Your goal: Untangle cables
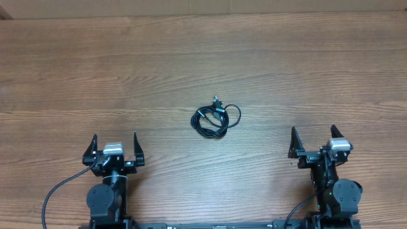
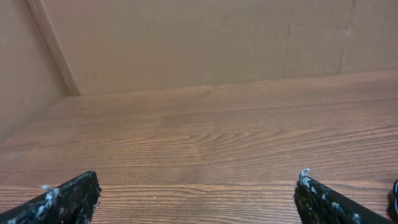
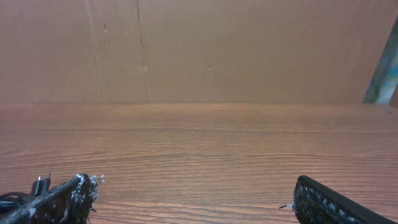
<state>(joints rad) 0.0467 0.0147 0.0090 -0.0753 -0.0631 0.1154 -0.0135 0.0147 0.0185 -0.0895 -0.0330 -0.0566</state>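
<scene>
Cables (image 1: pixel 216 119) whole overhead; right wrist shows plug and part of coil.

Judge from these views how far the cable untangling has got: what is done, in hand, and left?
Done: nothing visible; the cables lie bunched in one small coil on the table. In hand: nothing; the left pincer and right pincer stand open and empty, apart from the coil. Left: everything: reaching the bundle, gripping strands, drawing them apart.
</scene>
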